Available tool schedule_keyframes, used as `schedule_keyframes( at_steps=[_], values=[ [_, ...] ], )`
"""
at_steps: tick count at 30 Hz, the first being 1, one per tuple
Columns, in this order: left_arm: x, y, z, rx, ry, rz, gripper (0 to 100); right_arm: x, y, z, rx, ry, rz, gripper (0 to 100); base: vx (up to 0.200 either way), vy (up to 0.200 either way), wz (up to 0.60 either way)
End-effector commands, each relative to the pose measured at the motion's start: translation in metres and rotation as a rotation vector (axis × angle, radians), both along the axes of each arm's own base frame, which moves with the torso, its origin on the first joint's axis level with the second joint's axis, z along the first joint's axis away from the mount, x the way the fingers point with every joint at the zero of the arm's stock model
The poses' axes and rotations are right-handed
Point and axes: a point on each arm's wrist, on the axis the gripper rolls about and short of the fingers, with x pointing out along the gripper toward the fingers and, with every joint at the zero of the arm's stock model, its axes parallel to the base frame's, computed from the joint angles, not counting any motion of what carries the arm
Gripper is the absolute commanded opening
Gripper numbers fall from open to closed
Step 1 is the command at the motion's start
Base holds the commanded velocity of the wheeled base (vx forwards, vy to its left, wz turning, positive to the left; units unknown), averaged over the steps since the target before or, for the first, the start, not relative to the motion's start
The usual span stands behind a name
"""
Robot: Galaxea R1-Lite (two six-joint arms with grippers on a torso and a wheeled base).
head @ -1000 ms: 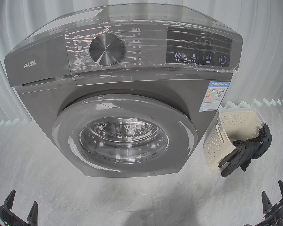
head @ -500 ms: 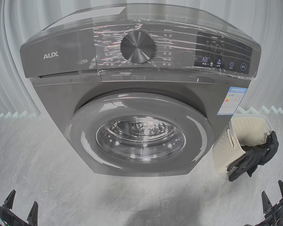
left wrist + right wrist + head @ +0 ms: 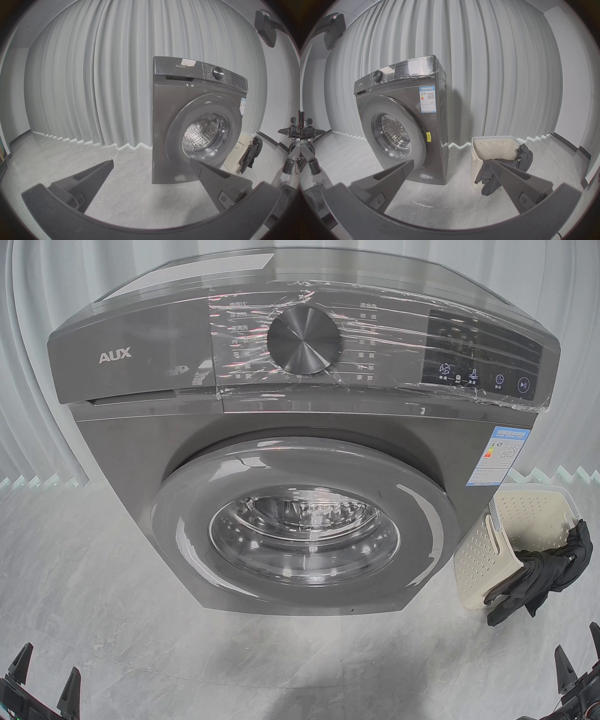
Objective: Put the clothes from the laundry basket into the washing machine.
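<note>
Camera shift; washing machine (image 3: 300, 424) now centred.

Cut off by the head view's lower edge: left end effector (image 3: 49, 660), right end effector (image 3: 576, 640).

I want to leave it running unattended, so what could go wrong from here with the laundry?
The door is shut, so grabbing the clothes first would likely leave nowhere to put them. The clothes hang over the basket rim, so a pull might tip the basket or drop them on the floor.
</note>
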Motion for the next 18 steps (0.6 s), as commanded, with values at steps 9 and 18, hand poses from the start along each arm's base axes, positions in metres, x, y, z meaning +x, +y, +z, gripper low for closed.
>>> schedule_keyframes(
  at_steps=[9,18],
  values=[
    [0.0,0.0,-0.005,0.0,0.001,0.0,100,0.0,0.0,-0.005,-0.014,0.004,-0.001,100,0.0,0.0,0.0],
    [0.0,0.0,-0.005,0.0,0.001,0.002,100,-0.005,0.0,0.018,0.008,-0.127,0.01,100,0.0,0.0,0.0]
  ],
)
